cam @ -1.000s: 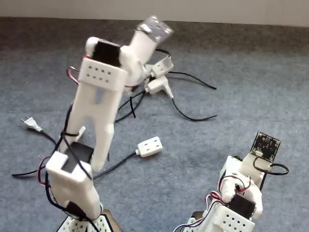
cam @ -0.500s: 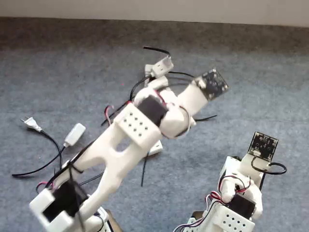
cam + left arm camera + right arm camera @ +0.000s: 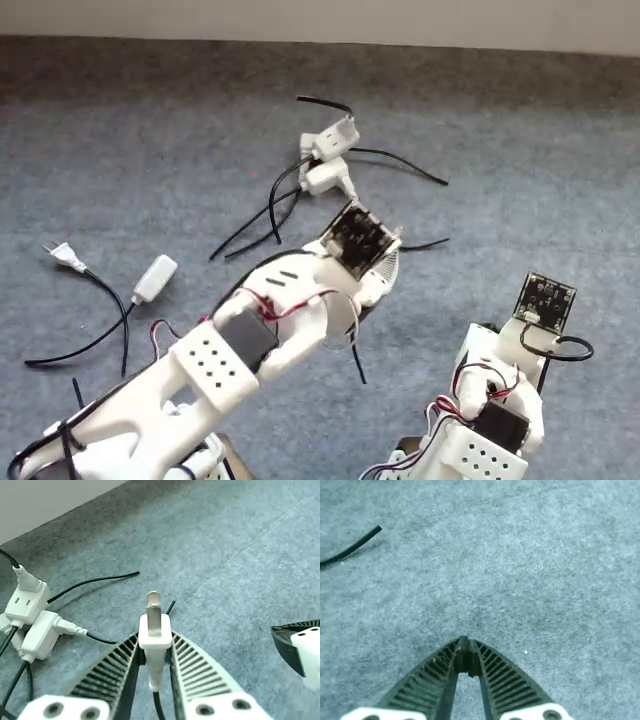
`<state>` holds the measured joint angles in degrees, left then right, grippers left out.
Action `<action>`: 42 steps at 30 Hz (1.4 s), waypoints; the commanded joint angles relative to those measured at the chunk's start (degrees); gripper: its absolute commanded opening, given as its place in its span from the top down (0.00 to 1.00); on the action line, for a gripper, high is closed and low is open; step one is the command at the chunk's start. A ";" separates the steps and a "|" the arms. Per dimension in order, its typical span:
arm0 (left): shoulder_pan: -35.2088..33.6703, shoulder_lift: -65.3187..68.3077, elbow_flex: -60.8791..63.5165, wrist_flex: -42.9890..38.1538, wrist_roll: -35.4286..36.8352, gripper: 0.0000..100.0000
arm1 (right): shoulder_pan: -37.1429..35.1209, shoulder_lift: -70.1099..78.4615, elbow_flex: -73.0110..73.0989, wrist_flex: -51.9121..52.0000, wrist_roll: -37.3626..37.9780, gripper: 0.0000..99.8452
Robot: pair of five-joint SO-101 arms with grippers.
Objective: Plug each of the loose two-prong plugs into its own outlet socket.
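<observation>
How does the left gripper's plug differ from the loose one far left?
Grip: the held plug is clamped in the left gripper; the loose plug is free. Pose: held plug sticks out beyond the gripper; loose plug lies flat on the carpet. Both are white, two-prong.

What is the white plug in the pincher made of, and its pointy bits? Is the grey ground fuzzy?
The plug in the left gripper looks like smooth white plastic with a soft sheen. Its prongs seem to be metal: thin, flat and silvery. The grey surface looks like short carpet or felt: matte, speckled, with a fuzzy grain.
</observation>
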<state>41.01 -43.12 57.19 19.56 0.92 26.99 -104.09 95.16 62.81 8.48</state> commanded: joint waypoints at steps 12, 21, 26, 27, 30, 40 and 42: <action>7.52 -2.24 19.21 -37.71 3.69 0.99 | -9.45 -0.84 -25.27 1.89 0.53 0.99; 7.60 -2.24 21.23 -41.49 3.69 0.99 | -28.26 -0.84 -43.30 8.22 0.79 0.99; 7.60 -2.24 21.32 -41.49 3.69 0.99 | -41.89 -0.84 -45.76 11.03 0.88 0.99; 7.60 -2.24 21.32 -41.49 3.69 0.99 | -44.88 -0.84 -45.49 10.95 0.97 0.99; 7.60 -2.24 21.67 -41.58 3.69 0.99 | -51.82 -0.84 -43.47 10.24 3.96 0.99; 7.69 -2.68 22.20 -41.67 3.69 0.99 | -50.95 -0.84 -24.92 -2.51 5.36 0.99; 7.69 -2.68 22.29 -41.76 3.60 0.99 | -46.73 -0.84 -21.23 -7.08 5.45 0.99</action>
<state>47.78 -43.91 80.13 -20.97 4.26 -25.76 -104.88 66.86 63.08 13.05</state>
